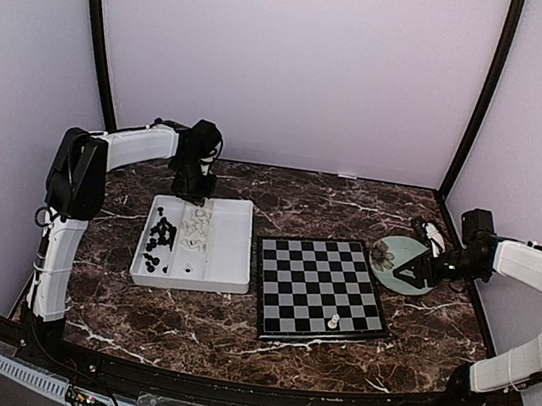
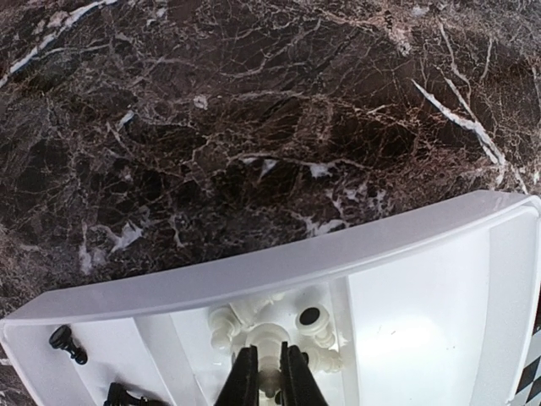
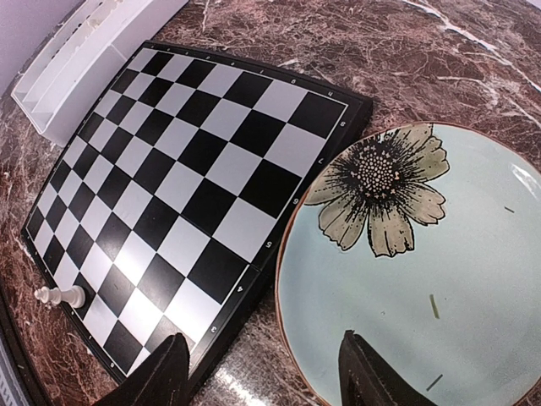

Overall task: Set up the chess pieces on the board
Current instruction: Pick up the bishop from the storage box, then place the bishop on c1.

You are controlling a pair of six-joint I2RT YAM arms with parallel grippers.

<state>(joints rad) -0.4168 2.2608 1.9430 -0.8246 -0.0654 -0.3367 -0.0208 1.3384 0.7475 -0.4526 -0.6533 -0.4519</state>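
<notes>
The board (image 1: 319, 289) (image 3: 177, 169) lies mid-table with one white chess piece (image 1: 333, 322) (image 3: 61, 296) on a square by its near edge. More white pieces (image 1: 197, 228) (image 2: 314, 326) and black pieces (image 1: 158, 238) (image 2: 66, 341) lie in a white tray (image 1: 229, 248) (image 2: 254, 275). My left gripper (image 1: 193, 192) (image 2: 270, 372) reaches down into the tray's far end and is shut on a white piece (image 2: 268, 338) from that heap. My right gripper (image 1: 413, 273) (image 3: 262, 338) hangs open and empty, straddling the plate's rim beside the board's right edge.
A pale green plate (image 1: 395, 253) (image 3: 439, 279) with a flower print sits right of the board, touching its edge. The tray stands left of the board on the dark marble tabletop (image 1: 232, 339). Pale walls enclose the table on three sides.
</notes>
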